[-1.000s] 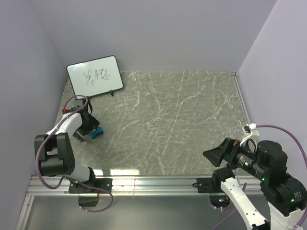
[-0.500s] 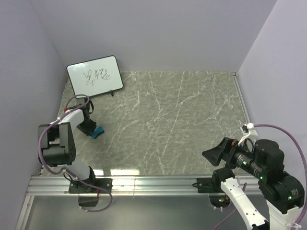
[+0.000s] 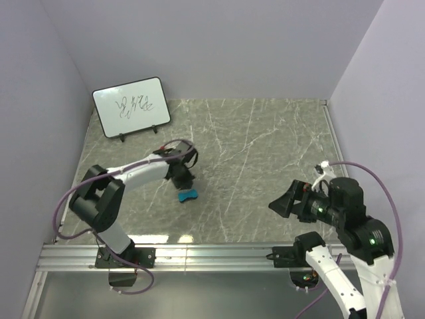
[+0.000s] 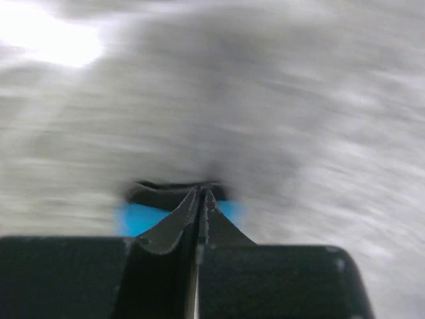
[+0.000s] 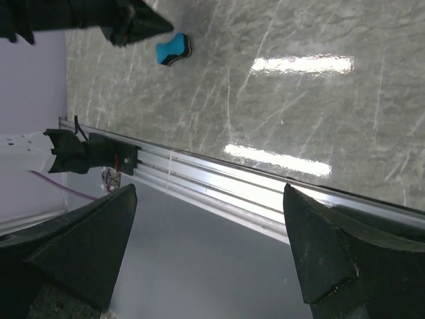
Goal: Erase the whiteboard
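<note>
The whiteboard (image 3: 131, 106) leans upright at the far left corner, with black scribbles on its face. A small blue eraser (image 3: 188, 195) lies on the marble table (image 3: 265, 153), left of the middle. My left gripper (image 3: 183, 182) hovers just behind the eraser, jaws pressed together with nothing between them. In the blurred left wrist view the eraser (image 4: 139, 218) shows past the shut left gripper (image 4: 201, 191). The right wrist view has the eraser (image 5: 174, 50) lying a little apart from the left arm's fingertips (image 5: 156, 25). My right gripper (image 3: 279, 205) (image 5: 209, 188) hangs open and empty over the near right.
An aluminium rail (image 3: 212, 252) runs along the near edge of the table, and my right gripper looks down on this rail (image 5: 219, 179). Lilac walls (image 3: 40, 100) close in the left, back and right sides.
My left gripper has shut and swung right from the left edge toward the table's middle. The blue eraser has shifted right with it. My right arm has edged left, still open.
</note>
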{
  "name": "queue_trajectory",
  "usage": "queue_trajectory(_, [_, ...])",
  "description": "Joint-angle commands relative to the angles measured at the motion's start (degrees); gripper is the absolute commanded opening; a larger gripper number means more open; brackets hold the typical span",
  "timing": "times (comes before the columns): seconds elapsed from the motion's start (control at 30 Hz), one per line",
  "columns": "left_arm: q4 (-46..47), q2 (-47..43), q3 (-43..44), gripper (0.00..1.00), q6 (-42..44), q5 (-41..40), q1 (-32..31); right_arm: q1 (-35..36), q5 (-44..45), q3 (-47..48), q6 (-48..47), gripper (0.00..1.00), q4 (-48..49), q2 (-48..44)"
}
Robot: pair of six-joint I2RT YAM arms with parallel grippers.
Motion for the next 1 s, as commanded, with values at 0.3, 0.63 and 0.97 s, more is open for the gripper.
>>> queue_trajectory(0.3, [-10.7, 12.8, 37.2, 0.72, 7.9, -0.5, -0.8, 7.5, -6.3, -6.7, 7.0, 0.98, 23.9, 23.2])
queue_trajectory(0.63, [-8.8, -8.4, 12.5, 0.72, 15.4, 0.3, 20.9, 29.6, 2.2, 13.5, 16.6, 0.98, 26.0, 56.1])
queue_trajectory(0.97, [-7.9, -18.6, 6.5, 0.71, 18.5, 2.4, 26.7, 33.0, -3.5, 14.1, 47.0, 0.95, 41.4, 72.8])
